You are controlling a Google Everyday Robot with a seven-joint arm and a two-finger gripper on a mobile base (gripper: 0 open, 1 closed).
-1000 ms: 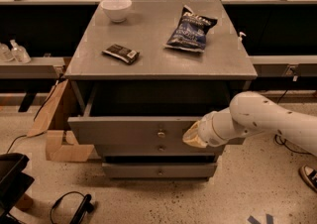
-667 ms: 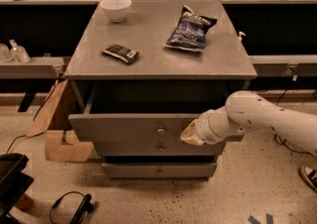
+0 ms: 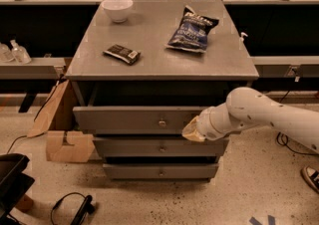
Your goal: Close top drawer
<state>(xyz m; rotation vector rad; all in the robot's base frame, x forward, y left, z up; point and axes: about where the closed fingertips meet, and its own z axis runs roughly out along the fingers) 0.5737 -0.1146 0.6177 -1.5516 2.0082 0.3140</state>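
Observation:
The top drawer (image 3: 129, 119) is a wide grey metal drawer with a small central knob (image 3: 162, 124). It stands pulled out a short way from the grey cabinet (image 3: 159, 50), with a dark gap above its front panel. My gripper (image 3: 192, 132) is at the end of the white arm (image 3: 259, 114), which comes in from the right. It rests against the right part of the drawer's front panel, right of the knob.
Two narrower drawer fronts (image 3: 162, 148) sit below. On the cabinet top lie a white bowl (image 3: 117, 9), a dark snack bar (image 3: 122, 53) and a blue chip bag (image 3: 192, 29). A cardboard box (image 3: 62, 137) stands at the left; cables lie on the floor.
The drawer has slid further into the cabinet and sticks out less. The gripper has moved with its front panel toward the cabinet.

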